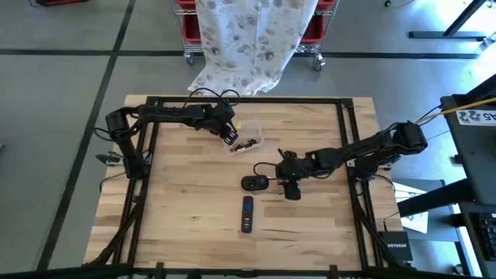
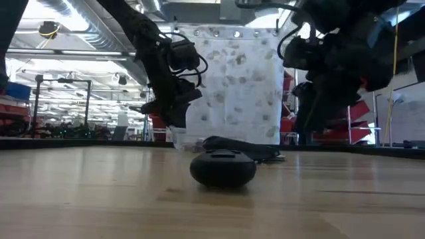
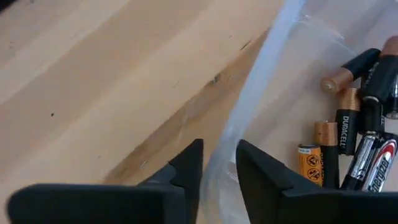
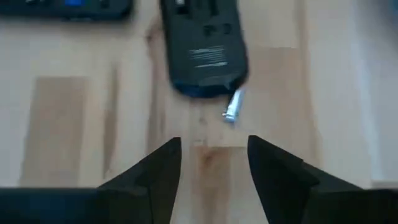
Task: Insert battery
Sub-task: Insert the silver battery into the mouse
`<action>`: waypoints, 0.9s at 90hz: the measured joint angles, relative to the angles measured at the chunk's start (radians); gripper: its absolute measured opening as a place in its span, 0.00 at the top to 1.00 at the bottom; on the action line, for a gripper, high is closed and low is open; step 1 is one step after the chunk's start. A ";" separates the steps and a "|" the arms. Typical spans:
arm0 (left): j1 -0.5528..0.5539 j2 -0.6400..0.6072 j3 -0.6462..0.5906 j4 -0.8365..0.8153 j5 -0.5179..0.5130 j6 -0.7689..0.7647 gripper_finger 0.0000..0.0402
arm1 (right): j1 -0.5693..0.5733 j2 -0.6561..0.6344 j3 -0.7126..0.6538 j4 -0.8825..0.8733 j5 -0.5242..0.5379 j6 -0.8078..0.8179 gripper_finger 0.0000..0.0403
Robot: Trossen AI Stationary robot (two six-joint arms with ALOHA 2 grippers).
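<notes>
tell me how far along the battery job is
Done: a loose battery lies beside the open remote body. In hand: the left hand pinches the clear battery box's edge; the right hand hovers open near the battery. Left: inserting it.

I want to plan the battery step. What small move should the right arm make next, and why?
Probably ease the right gripper forward and down over the small battery. Its fingers are open and empty, and the battery lies loose on the table beside the open remote.

The left hand [image 3: 219, 171] pinches the clear box's edge [image 3: 249, 118] beside loose batteries [image 3: 348, 143] inside it.
</notes>
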 joint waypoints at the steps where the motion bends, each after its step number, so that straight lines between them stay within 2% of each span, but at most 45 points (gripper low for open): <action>1: 0.000 0.000 0.000 0.000 0.000 0.001 0.77 | 0.000 0.000 0.000 0.001 0.001 0.006 0.58; 23: 0.016 0.000 0.000 -0.006 0.060 0.031 0.63 | -0.002 0.049 0.001 0.050 0.003 0.039 0.58; 39: 0.044 -0.027 0.000 -0.038 0.074 0.059 0.57 | -0.002 0.120 0.001 0.102 0.003 0.039 0.58; 50: 0.065 -0.068 0.000 -0.059 0.077 0.082 0.56 | -0.002 0.158 0.001 0.162 0.016 0.040 0.58; 65: 0.081 -0.121 0.000 -0.084 0.079 0.097 0.55 | -0.003 0.187 0.001 0.164 0.066 0.072 0.58; 81: 0.078 -0.140 0.000 -0.084 0.084 0.106 0.55 | -0.005 0.209 0.001 0.174 0.065 0.080 0.58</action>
